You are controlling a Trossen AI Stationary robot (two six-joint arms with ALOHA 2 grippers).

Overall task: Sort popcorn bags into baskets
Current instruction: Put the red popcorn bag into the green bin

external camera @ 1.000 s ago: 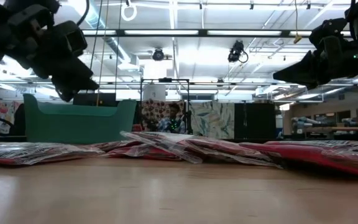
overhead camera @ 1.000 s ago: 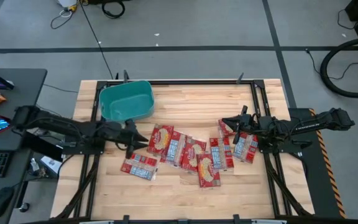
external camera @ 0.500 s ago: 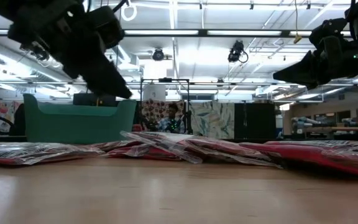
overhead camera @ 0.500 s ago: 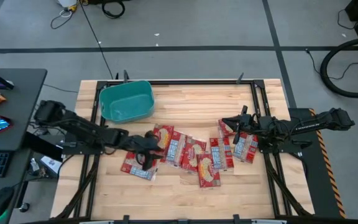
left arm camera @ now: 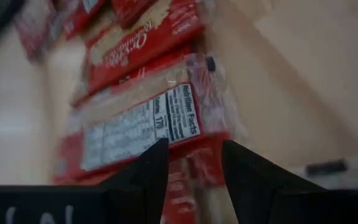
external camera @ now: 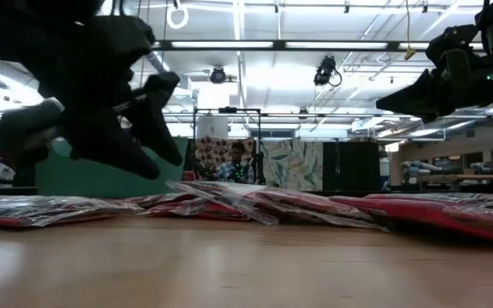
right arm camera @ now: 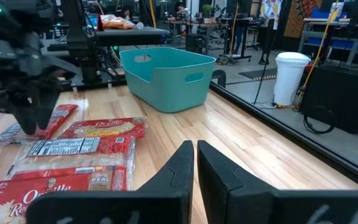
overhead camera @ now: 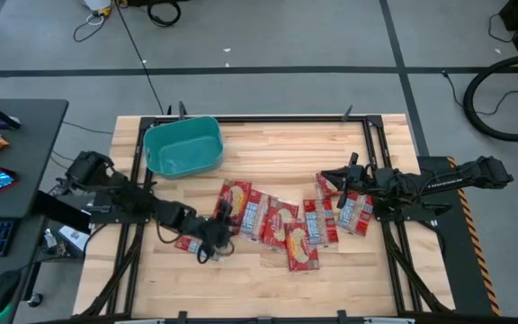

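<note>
- Wooden counter (overhead camera: 268,279) carrying everything.
- Teal basket (overhead camera: 183,148) at the far left corner.
- Popcorn bags (overhead camera: 286,220) strewn mid-counter (none in the basket).
- Left hand (overhead camera: 207,241) low over the leftmost bag (overhead camera: 196,241), fingers parted narrowly.
- Right hand (overhead camera: 331,176) above the right-side bags, fingers nearly together, empty.

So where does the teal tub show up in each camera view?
High view: teal tub, far-left of table.
Low view: mostly hidden behind the left gripper.
Left wrist view: not in it.
Right wrist view: tub at upper centre.
Shared landmark: the red popcorn bags.
</note>
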